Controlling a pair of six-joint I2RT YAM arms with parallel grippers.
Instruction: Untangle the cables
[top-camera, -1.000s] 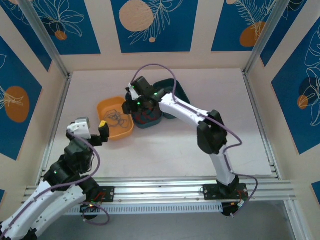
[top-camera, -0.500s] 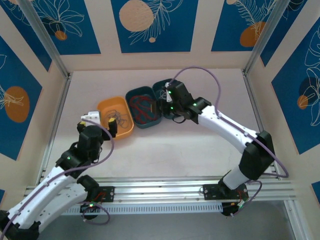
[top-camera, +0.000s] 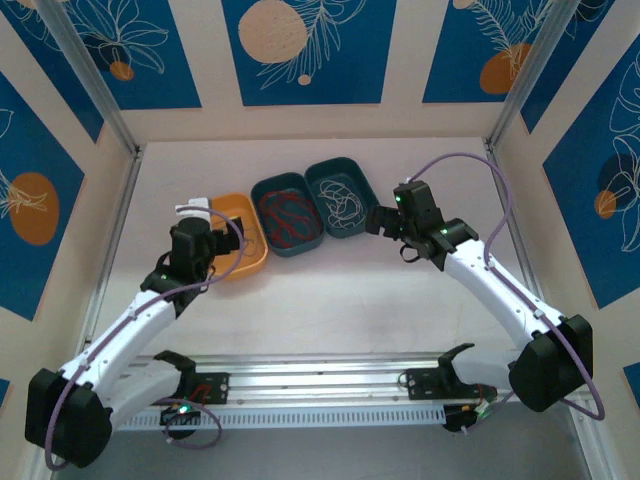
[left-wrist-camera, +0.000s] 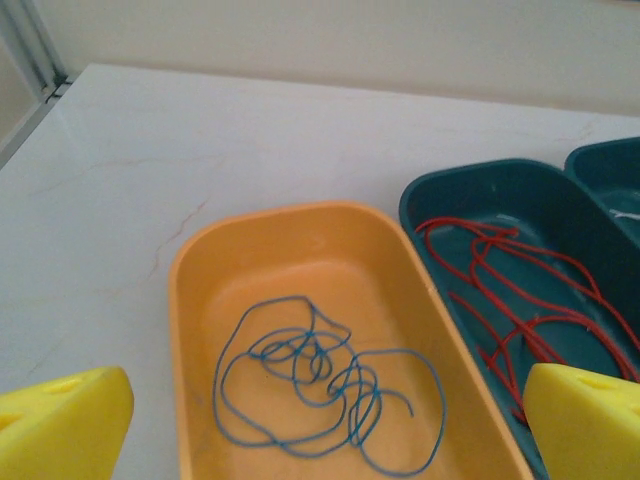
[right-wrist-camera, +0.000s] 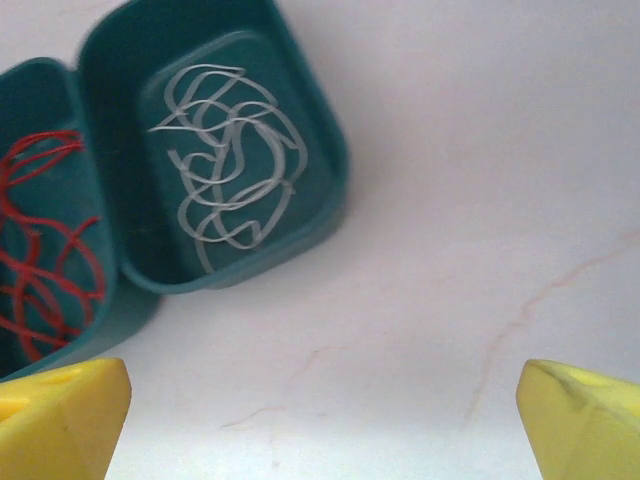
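Bright, even, diffuse light leaves only a soft shadow at 7 o'clock of the teal tray (right-wrist-camera: 310, 110), while the close yellow fingertips (left-wrist-camera: 60, 420) at 5 and 7 o'clock of both wrist views are blurred.

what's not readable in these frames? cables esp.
- Top view: left claw covers part of the orange tray, hiding the blue cable there.
- Left wrist view: red cable cut off by a yellow finger and the frame edge.
- Right wrist view: red cable runs off the left edge.
- Top view: white cable too small to judge crossings.

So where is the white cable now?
In the top view, the white cable lies in the rightmost teal tray, right of the red cable.
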